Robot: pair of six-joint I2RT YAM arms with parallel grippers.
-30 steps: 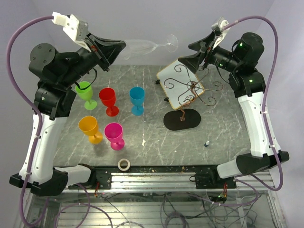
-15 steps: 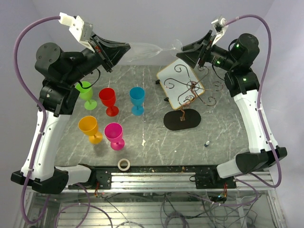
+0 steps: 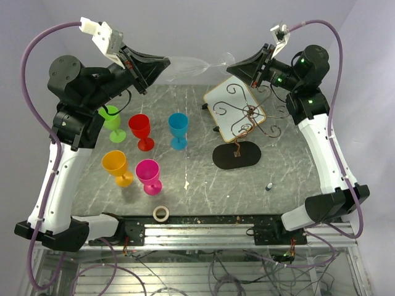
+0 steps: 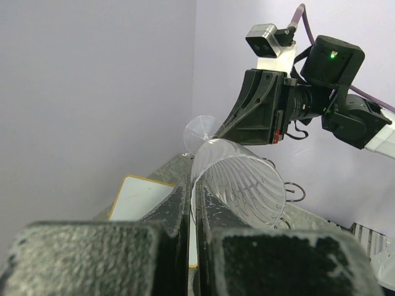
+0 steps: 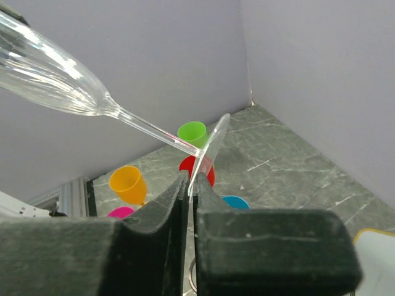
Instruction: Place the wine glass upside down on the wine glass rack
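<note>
The grey, marble-veined counter [image 3: 197,166] lies well below both claws. A second ago the right claw [image 3: 233,66] stood wide open and apart from the glass. It has since swung in, and its flat black fingers have come together on the thin round foot, seen edge-on between them in the right wrist view. The left claw [image 3: 162,65] stays pinched tight on the rim wall of the bowl, so the clear, ribbed wine glass [image 3: 191,63] lies sideways in the air between the two claws (bowl left, foot right). The wine glass rack [image 3: 250,113], thin dark wire curled into scrolls over a flat black oval base, stands below the right claw beside a white wood-rimmed board [image 3: 237,102]. Five bright, smooth plastic goblets [image 3: 141,129] stand under the left claw.
</note>
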